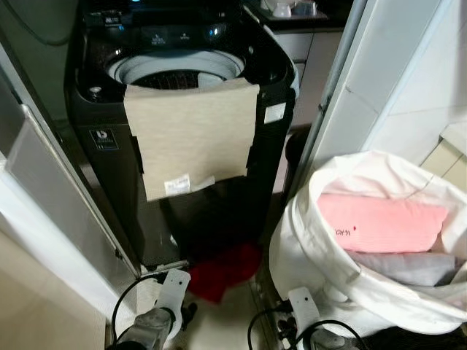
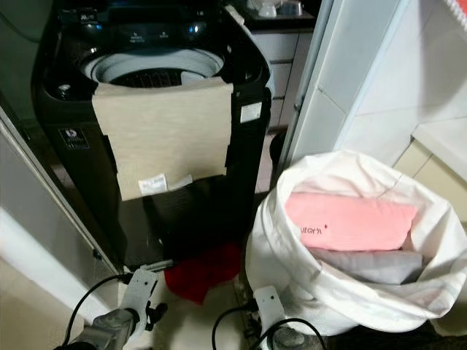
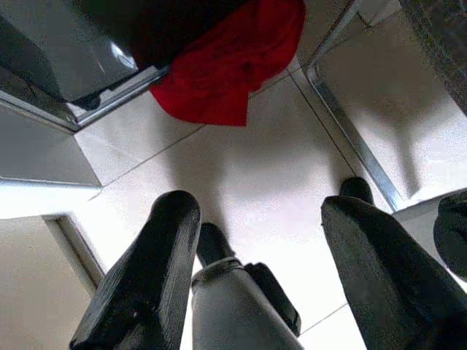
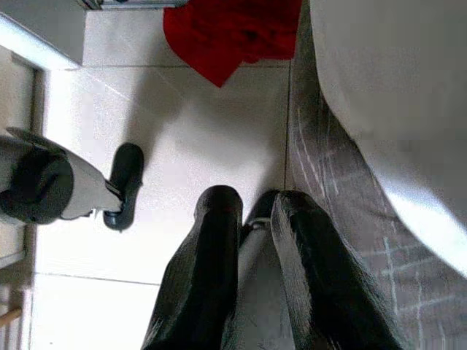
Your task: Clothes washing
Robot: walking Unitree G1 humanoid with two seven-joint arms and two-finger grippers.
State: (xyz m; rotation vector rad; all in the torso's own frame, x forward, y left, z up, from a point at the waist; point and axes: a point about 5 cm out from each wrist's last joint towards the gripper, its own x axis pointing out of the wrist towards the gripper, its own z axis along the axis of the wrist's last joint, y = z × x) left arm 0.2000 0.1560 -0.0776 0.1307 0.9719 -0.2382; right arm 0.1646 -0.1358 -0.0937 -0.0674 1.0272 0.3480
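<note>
A black top-loading washing machine [image 1: 182, 146] stands open ahead, its pale drum rim showing. A beige garment [image 1: 191, 135] is draped over the front edge, half in, half hanging down the machine's face. On the tiled floor [image 3: 241, 189] at the foot of the machine lies a crumpled red garment [image 1: 226, 271]. To the robot's right sits a white laundry bag [image 1: 350, 292], its mouth open, with a folded pink cloth [image 1: 379, 222] lying on top of a grey cloth [image 1: 405, 266].

Both arms hang low over the floor. The left tool [image 3: 255, 270] has its two black fingers spread wide and holds nothing; the red garment lies on the floor beyond its fingers. The right tool [image 4: 252, 240] has its fingers drawn close together, nearly touching, and is empty, just beside the bag's side.

The step in hand looks like loading. To do it well, the beige garment should be pushed fully into the drum so it cannot slide out, and the red one gathered by a thick fold, not a thin edge.
</note>
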